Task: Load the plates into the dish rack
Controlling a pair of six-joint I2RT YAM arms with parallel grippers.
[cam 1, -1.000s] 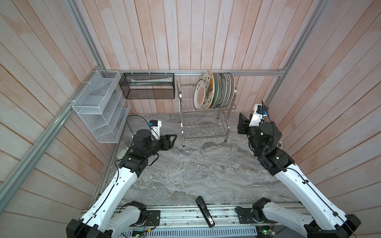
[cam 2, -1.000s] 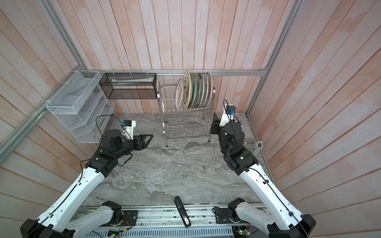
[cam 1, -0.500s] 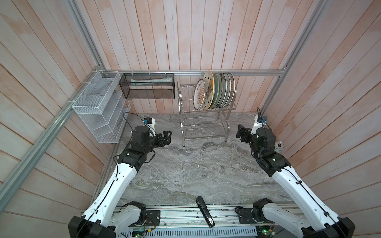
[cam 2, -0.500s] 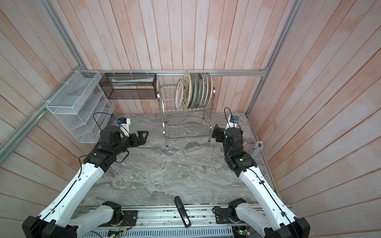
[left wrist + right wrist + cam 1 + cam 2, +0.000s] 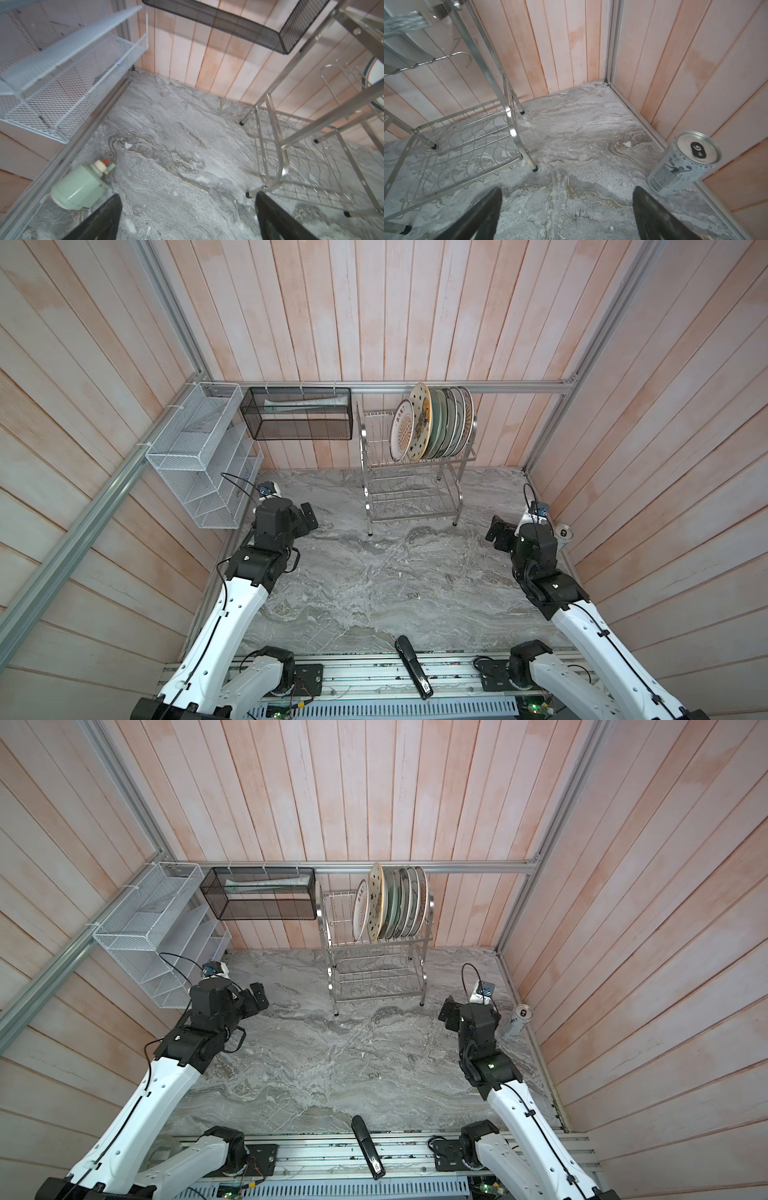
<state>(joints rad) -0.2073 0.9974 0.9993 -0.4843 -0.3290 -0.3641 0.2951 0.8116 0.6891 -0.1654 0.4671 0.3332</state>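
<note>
both top views: plates [image 5: 432,425] upright in dish rack [image 5: 415,506] upper tier, 12 o'clock. left gripper [image 5: 187,199], right gripper [image 5: 566,193] spread, empty. risk: careless swing toppling can [image 5: 683,164] near right gripper, 3 o'clock.

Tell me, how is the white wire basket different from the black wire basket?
The white basket is pale with several stepped shelves; the black basket is dark and just one plain box. The white basket hangs on the left wall, while the black basket hangs on the back wall, right beside the dish rack. Both are made of wire mesh and hang up high.
</note>
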